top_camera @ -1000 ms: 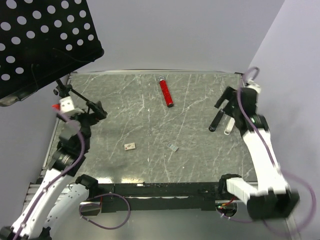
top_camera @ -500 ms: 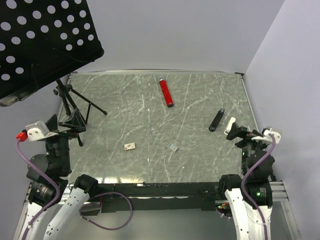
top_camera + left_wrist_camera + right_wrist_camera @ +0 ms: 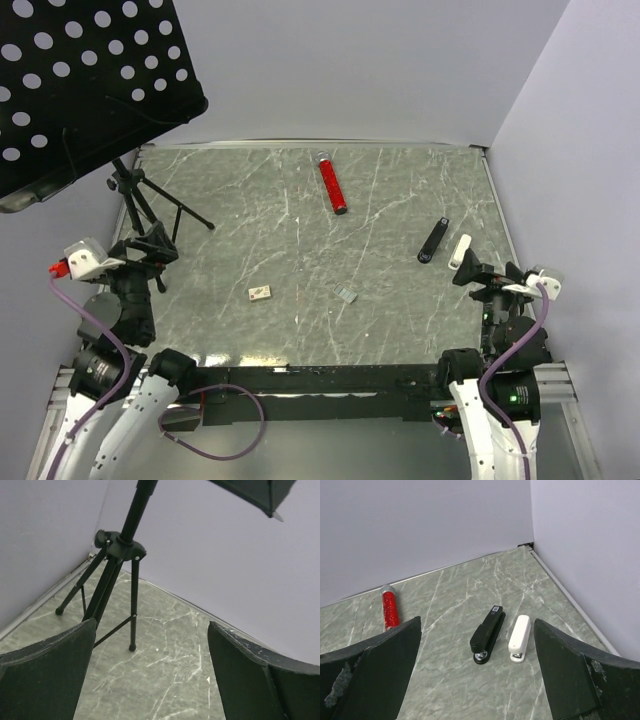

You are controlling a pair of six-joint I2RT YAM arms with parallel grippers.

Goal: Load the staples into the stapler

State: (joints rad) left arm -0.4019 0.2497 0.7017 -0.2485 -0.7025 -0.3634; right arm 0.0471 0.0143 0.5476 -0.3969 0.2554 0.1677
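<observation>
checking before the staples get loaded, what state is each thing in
stapler, closed, lying flat, nothing gripping it
white stapler, closed, lying flat beside it
staples, lying loose, not yet loaded
red tube, lying on its side
left claw, open, empty
right claw, open, empty

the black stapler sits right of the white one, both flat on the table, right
No: the black stapler sits left of the white one, as the right wrist view shows. Both do lie flat on the table.
</observation>
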